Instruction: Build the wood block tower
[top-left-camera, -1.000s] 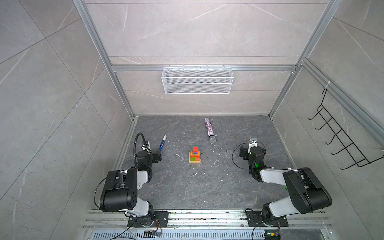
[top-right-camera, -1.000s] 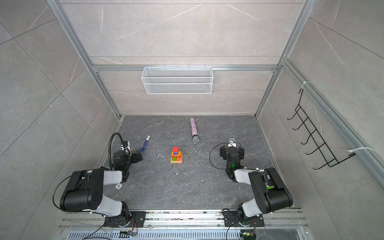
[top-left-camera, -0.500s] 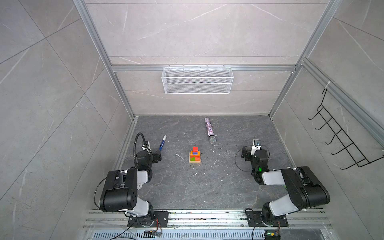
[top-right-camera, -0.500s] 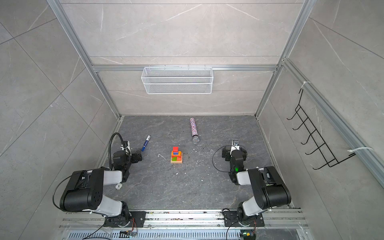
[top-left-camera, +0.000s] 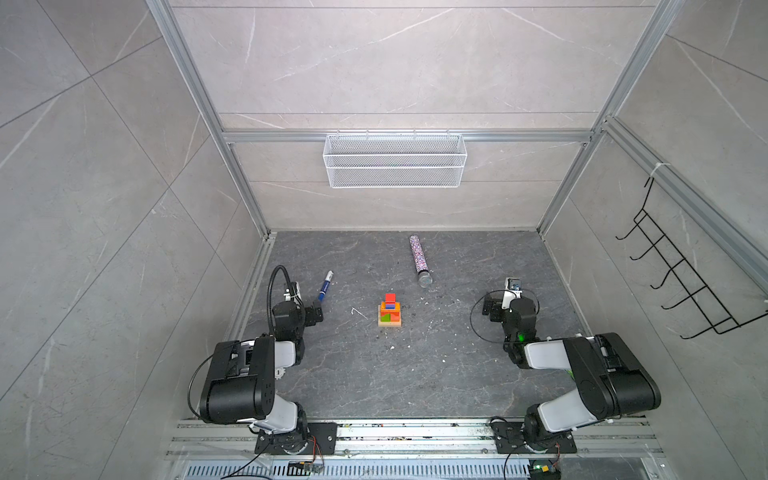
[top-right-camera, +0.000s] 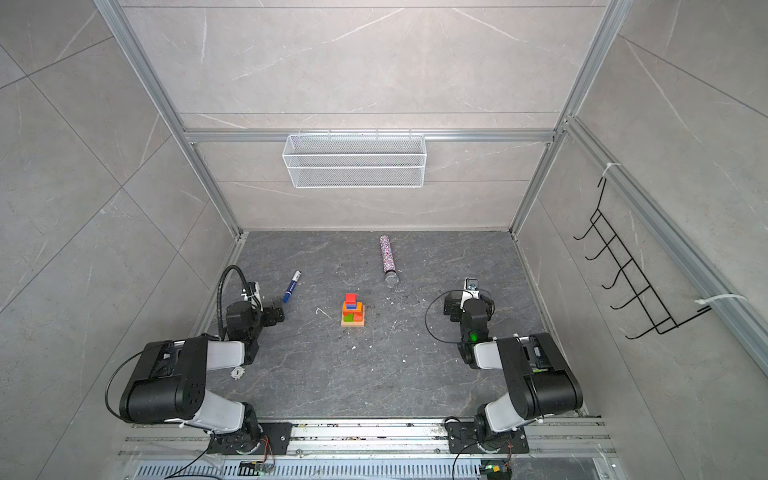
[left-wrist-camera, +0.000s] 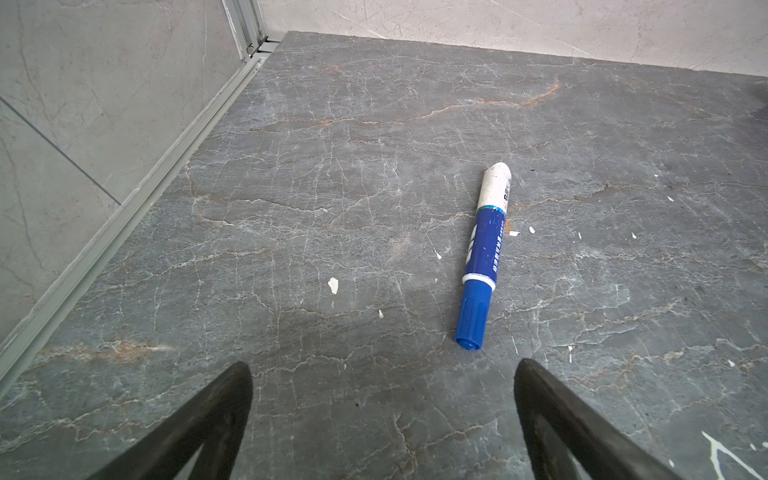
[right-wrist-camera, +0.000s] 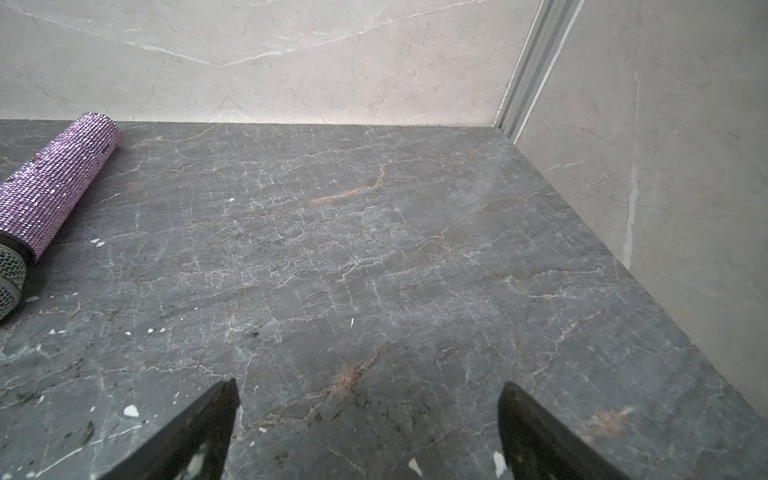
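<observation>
Both arms sit low at the near edge of the bench (top-left-camera: 415, 374), and there is the tower (top-left-camera: 390, 312) (top-right-camera: 353, 312), upright out in the middle in both top views, between the two sets of fingers and well apart from each. Look at that stack of wood blocks: a wide tan base (top-left-camera: 390, 323) on the bench, a green block (top-left-camera: 385, 317) and an orange block (top-left-camera: 395, 317) side by side on it, then a narrower orange layer, a blue block (top-left-camera: 390, 306), and a red cube (top-left-camera: 390, 297) capping it all. Over to the left fingers (left-wrist-camera: 199, 428): spread wide with nothing between them, only bare bench under the gap in the left wrist view. Just ahead of them lies the blue marker pen (left-wrist-camera: 482, 266), flat on the bench. Its blue cap end points toward the fingers and its white end away; it is nearer one finger than the other and touches neither. The right fingers (right-wrist-camera: 195, 436) are wide apart too, and empty, aimed at open bench and the back corner. Off to their tower side the glittery tube (right-wrist-camera: 58, 183) lies flat, its grey mesh end nearest them, well clear of both tips. In a top view the tube (top-left-camera: 419, 259) lies beyond the tower, toward the back wall. White flecks dot the bench around both pairs of fingers.
</observation>
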